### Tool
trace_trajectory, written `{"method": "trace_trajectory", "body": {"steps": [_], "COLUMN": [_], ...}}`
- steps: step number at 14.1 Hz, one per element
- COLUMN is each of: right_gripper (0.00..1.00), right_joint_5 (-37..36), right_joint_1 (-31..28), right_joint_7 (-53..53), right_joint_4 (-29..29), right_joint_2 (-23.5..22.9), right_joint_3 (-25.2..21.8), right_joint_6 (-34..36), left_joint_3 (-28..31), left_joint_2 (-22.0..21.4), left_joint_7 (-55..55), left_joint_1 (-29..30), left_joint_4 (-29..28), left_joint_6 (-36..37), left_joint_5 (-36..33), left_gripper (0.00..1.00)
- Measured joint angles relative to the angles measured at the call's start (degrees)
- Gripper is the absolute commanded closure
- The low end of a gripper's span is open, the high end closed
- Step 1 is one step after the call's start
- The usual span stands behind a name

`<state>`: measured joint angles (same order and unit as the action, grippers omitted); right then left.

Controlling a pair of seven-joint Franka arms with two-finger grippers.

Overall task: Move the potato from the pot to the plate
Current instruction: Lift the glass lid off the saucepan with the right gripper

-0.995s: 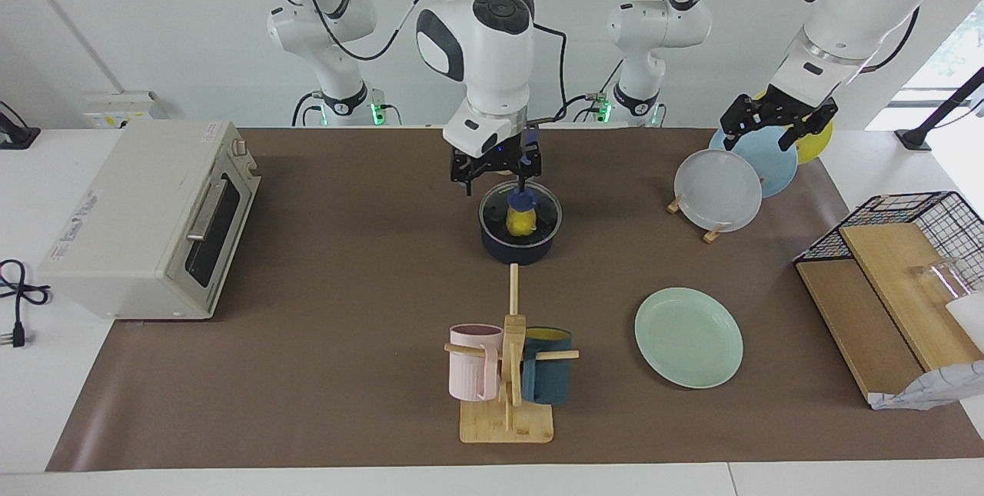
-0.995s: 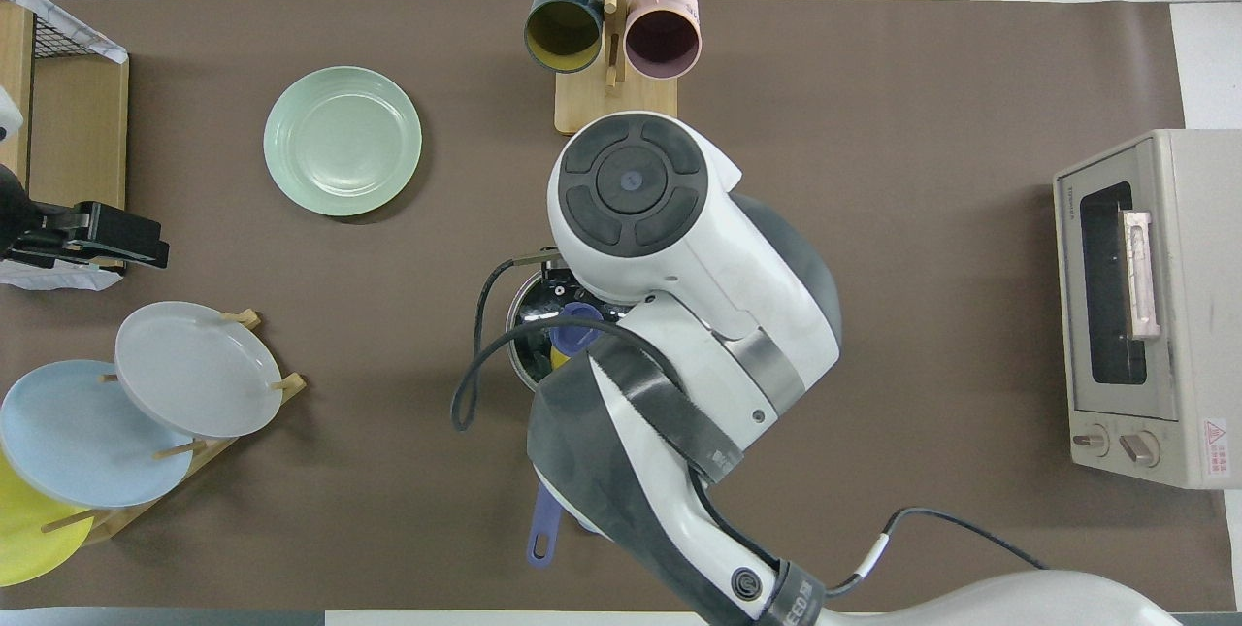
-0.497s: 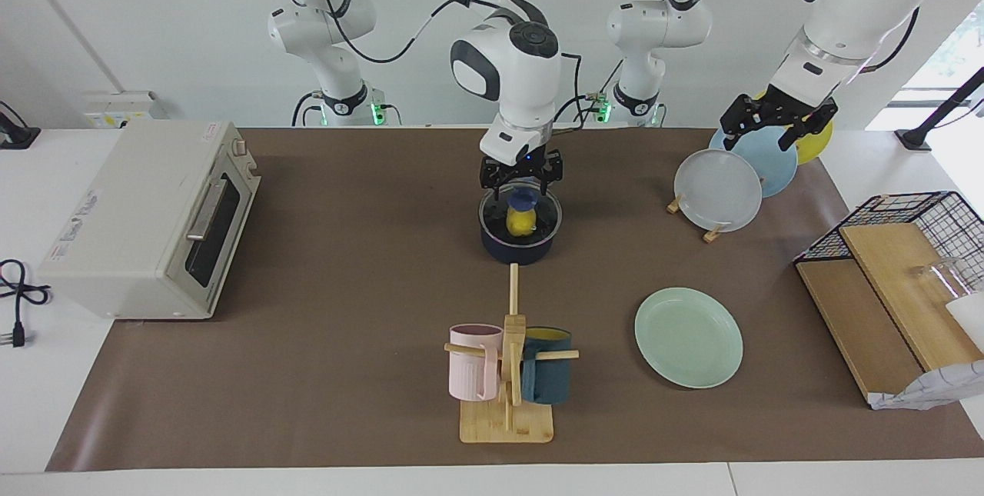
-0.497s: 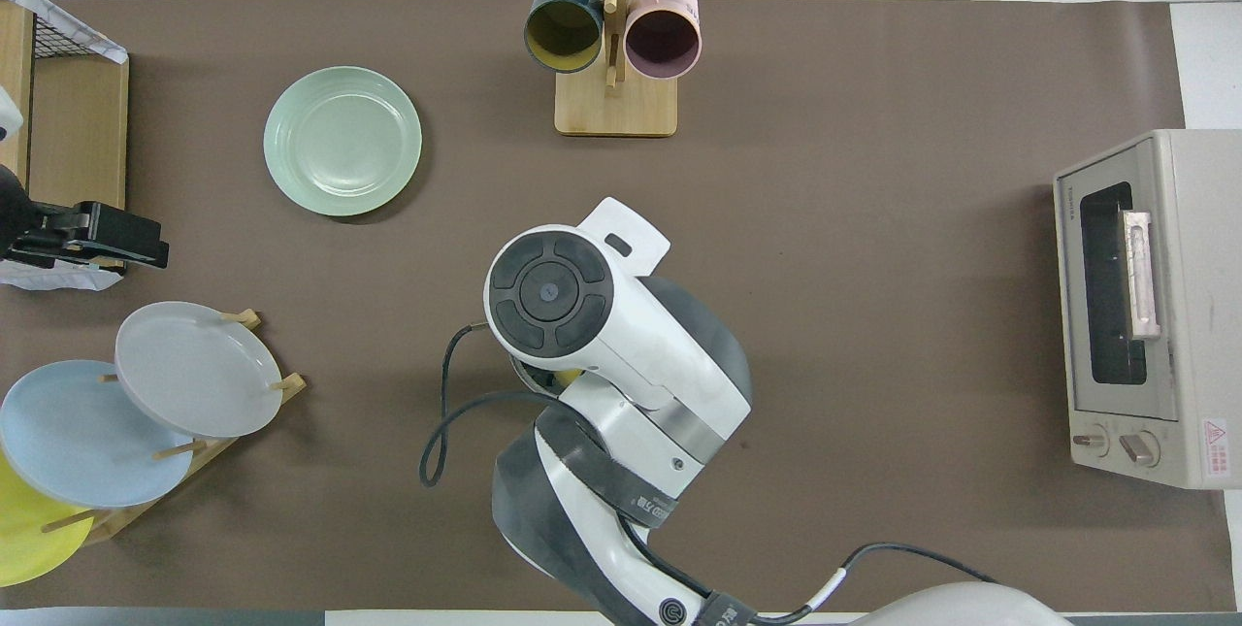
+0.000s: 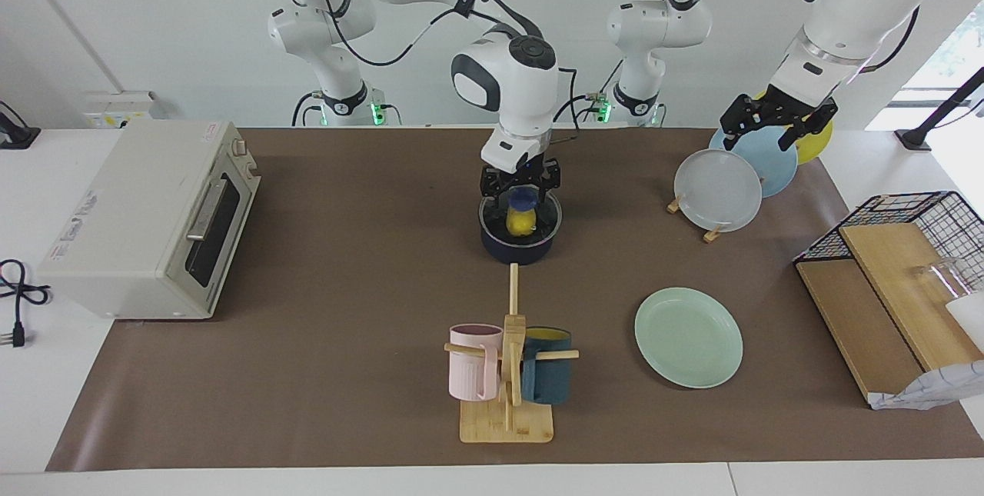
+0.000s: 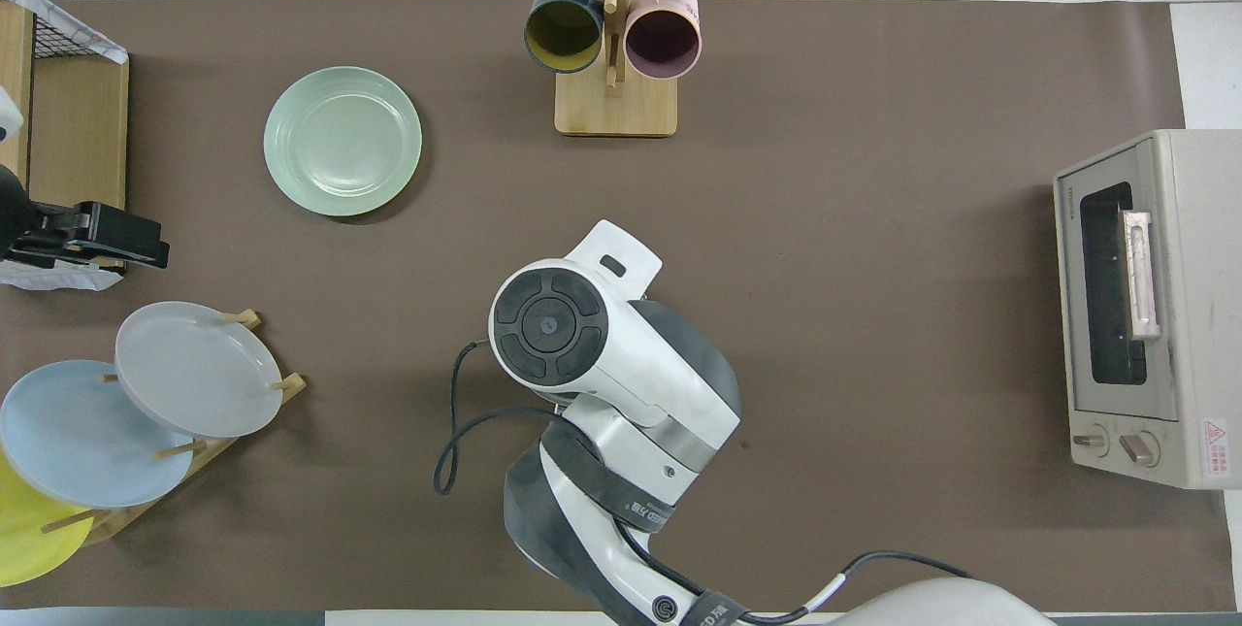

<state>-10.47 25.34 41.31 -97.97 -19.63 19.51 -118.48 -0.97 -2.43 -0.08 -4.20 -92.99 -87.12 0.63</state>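
Note:
The yellow potato [image 5: 521, 224] lies inside the dark navy pot [image 5: 515, 251] at the middle of the table. My right gripper [image 5: 520, 190] hangs open just above the pot's rim, a finger on each side of the potato, with nothing held. In the overhead view the right arm covers the pot and the potato. The mint-green plate [image 5: 688, 337] [image 6: 343, 141] lies bare, farther from the robots than the pot and toward the left arm's end. My left gripper [image 5: 776, 125] [image 6: 121, 247] waits open in the air over the plate rack.
A wooden rack with grey, blue and yellow plates [image 5: 719, 190] stands near the left arm. A mug tree [image 5: 507, 373] with a pink and a teal mug stands farther out than the pot. A toaster oven [image 5: 146, 219] and a wire basket with boards [image 5: 907, 273] sit at the table's ends.
My right gripper has swung toward the left arm's end and come down until it is centred over the pot. The potato, the plate and the left arm have not moved.

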Motion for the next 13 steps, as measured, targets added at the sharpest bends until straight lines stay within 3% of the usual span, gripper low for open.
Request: {"method": "trace_trajectory", "body": {"steps": [4,8,9,13], "right_gripper": [0.30,0.74,0.80,0.80], "right_joint_5": [-0.01,-0.09,-0.09,-0.09], "right_joint_1": [1.01,1.05,1.05,1.02], "right_joint_7": [0.02,0.02,0.02,0.02], "right_joint_4": [-0.34,-0.53,-0.53,-0.37], "right_joint_2": [0.04,0.22,0.22,0.29], "right_joint_3": [0.05,-0.10,-0.10,-0.13], "right_joint_6": [-0.84,-0.87,-0.87,-0.83], "left_joint_3": [0.00,0.00,0.00,0.00], "left_joint_2": [0.00,0.00,0.00,0.00], "left_joint_7": [0.00,0.00,0.00,0.00], "left_joint_1": [0.00,0.00,0.00,0.00], "left_joint_4": [0.00,0.00,0.00,0.00], "left_joint_6": [0.00,0.00,0.00,0.00], "left_joint_5": [0.00,0.00,0.00,0.00], "left_gripper": [0.00,0.00,0.00,0.00]}}
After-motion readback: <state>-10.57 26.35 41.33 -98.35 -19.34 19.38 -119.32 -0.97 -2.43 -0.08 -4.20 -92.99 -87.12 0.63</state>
